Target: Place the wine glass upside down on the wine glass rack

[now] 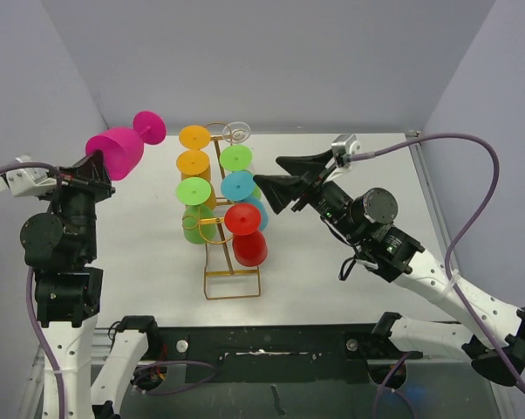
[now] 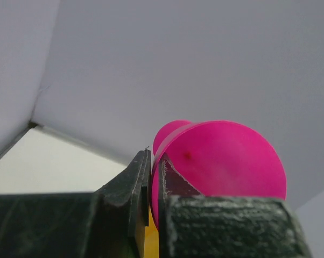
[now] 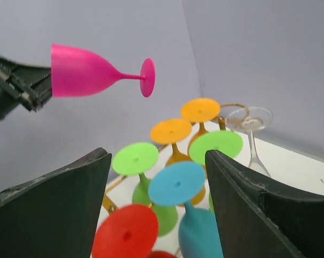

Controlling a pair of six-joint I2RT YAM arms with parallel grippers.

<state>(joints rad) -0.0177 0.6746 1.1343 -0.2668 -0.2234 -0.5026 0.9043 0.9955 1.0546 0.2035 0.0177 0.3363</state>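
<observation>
The left gripper (image 1: 97,162) held the pink glass (image 1: 119,150) by its rim, sideways at ten o'clock from the rack (image 1: 233,297), the right gripper (image 1: 271,172) was wide open and empty, and next the glass probably needed turning foot-up onto a hook.

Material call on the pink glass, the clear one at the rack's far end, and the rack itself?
pink glass: opaque, even colour, soft satin sheen, nothing shows through it; looks like moulded plastic.
clear glass: transparent, with bright glints on its edge; glass or clear acrylic, cannot tell which.
rack: thin gold-coloured wire; probably plated or painted metal.
</observation>
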